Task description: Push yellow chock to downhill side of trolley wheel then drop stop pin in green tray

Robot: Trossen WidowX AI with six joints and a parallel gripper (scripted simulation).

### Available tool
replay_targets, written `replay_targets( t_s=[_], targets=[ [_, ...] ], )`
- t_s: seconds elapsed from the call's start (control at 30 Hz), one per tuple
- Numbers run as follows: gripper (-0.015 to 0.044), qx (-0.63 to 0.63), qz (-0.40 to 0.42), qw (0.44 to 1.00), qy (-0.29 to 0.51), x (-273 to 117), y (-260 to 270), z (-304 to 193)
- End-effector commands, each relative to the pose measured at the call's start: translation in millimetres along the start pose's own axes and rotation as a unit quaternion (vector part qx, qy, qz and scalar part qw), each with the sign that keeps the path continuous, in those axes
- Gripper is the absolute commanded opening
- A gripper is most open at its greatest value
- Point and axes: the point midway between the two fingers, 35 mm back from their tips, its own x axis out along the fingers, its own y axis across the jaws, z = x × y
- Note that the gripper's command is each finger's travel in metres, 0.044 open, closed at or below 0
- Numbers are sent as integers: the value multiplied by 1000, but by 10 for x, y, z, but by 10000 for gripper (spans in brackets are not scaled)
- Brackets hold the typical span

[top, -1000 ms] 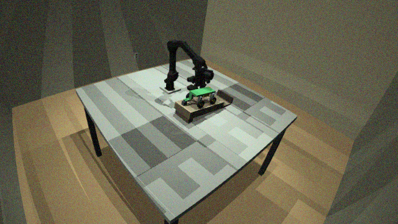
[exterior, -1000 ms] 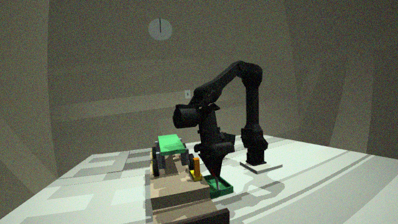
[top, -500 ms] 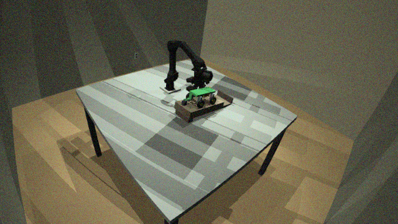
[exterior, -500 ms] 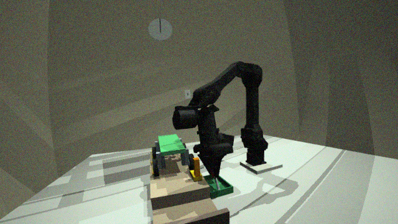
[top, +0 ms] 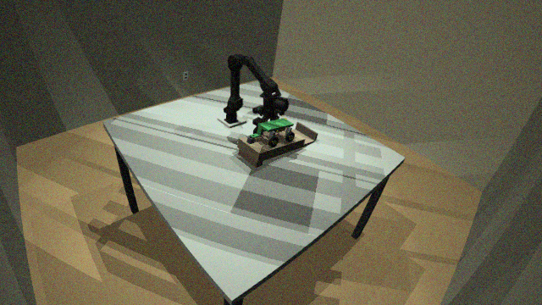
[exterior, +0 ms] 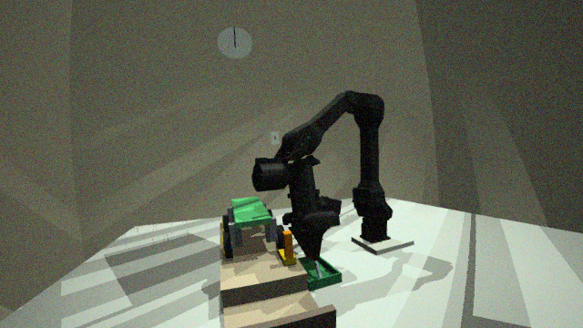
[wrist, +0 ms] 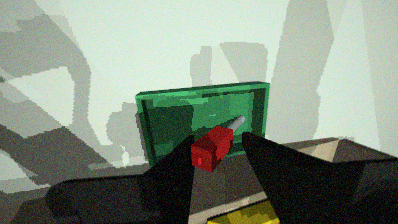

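The green-topped trolley (top: 275, 125) (exterior: 250, 212) stands on the wooden ramp (top: 249, 152) (exterior: 264, 293). The yellow chock (exterior: 287, 258) (wrist: 245, 216) with its orange handle upright sits on the ramp at the downhill side of a near wheel, seemingly against it; exact contact is too small to tell. My gripper (exterior: 316, 259) (wrist: 218, 138) is open, low over the green tray (exterior: 326, 283) (wrist: 202, 90). The stop pin's red head (wrist: 212, 149) lies between the parted fingers, with a gap on the right. Its grey shaft (exterior: 319, 271) (wrist: 237, 123) slants down into the tray.
The ramp's raised end board (top: 306, 130) (exterior: 319, 319) stands at its low end. The tray sits on the table (top: 190, 169) (exterior: 392, 301) close beside the ramp. The arm's base plate (top: 232, 123) (exterior: 382, 246) is beyond the tray.
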Motion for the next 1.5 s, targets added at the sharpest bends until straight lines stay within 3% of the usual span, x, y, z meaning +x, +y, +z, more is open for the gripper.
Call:
replay_targets(
  t_s=[0.0, 1.13, 1.33, 1.47],
  targets=[
    [190, 0, -2, 1000, -2, 19, 24, 4],
    [190, 0, -1, 1000, -2, 114, 154, 20],
    [340, 1, 0, 1000, 1, 94, 147, 6],
    [340, 1, 0, 1000, 1, 94, 147, 6]
  ],
)
